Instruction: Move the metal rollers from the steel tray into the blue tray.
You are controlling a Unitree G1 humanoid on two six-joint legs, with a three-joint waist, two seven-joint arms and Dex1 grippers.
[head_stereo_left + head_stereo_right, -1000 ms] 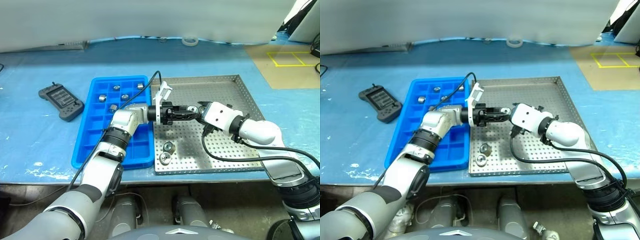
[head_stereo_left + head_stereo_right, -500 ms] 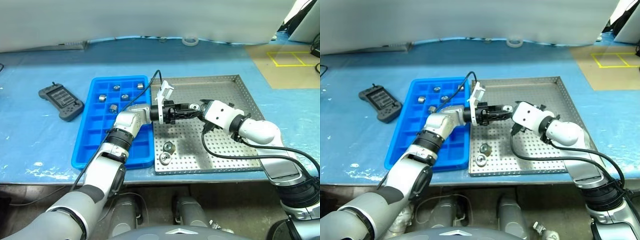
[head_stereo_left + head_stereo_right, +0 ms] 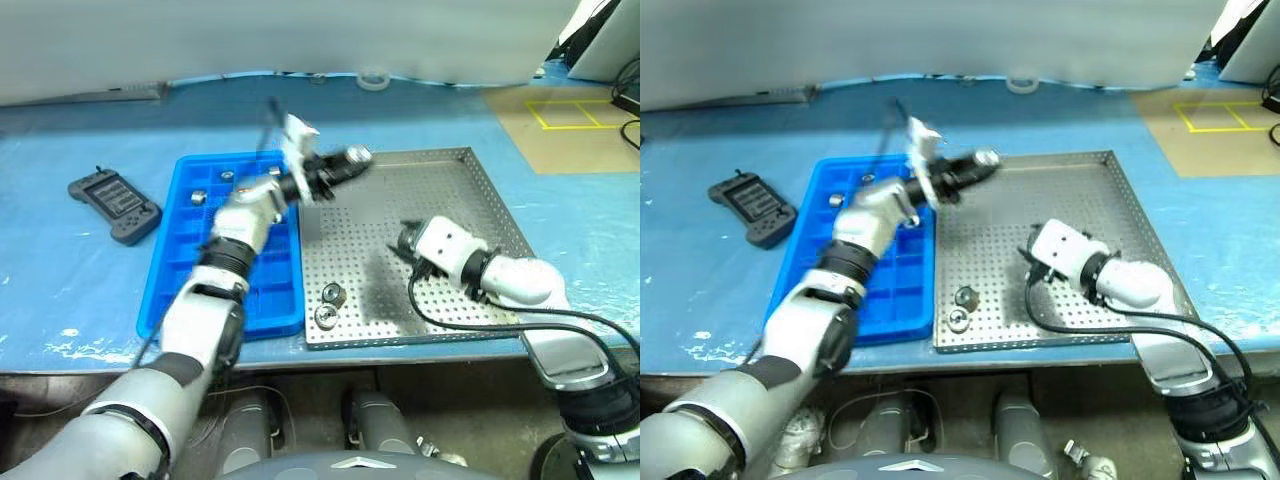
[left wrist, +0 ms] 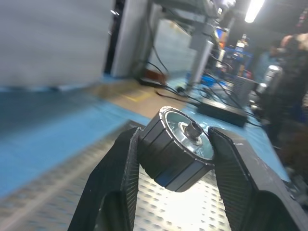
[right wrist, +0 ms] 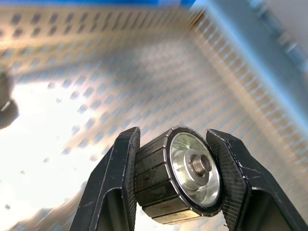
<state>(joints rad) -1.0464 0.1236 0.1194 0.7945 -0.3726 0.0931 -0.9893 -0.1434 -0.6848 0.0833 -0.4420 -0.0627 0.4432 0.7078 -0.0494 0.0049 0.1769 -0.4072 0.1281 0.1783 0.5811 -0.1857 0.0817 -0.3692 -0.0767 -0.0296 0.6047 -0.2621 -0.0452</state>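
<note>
A metal roller (image 4: 180,149) sits clamped between the two black fingers of the left gripper (image 3: 345,163), raised above the far left corner of the steel tray (image 3: 480,190) and just beside the blue tray (image 3: 170,285). The right gripper (image 5: 175,180) pinches a second roller (image 5: 185,175), low over the perforated floor near the middle of the steel tray. Two more rollers (image 3: 330,305) lie loose close together at the tray's near left corner, and a few already rest in far compartments of the blue tray. A dark handheld controller (image 3: 110,200) lies on the blue table well to the left, and a white tape roll (image 3: 373,78) sits at the far edge. The main risk, as I judge it, is the left arm's carry: its roller is gripped only across the ribbed outer wall, so a quick swing could let it twist or slip out and fall back onto the steel or roll off the table. Releasing from height could make it bounce out of its compartment or land on the dividing rim between the trays.
</note>
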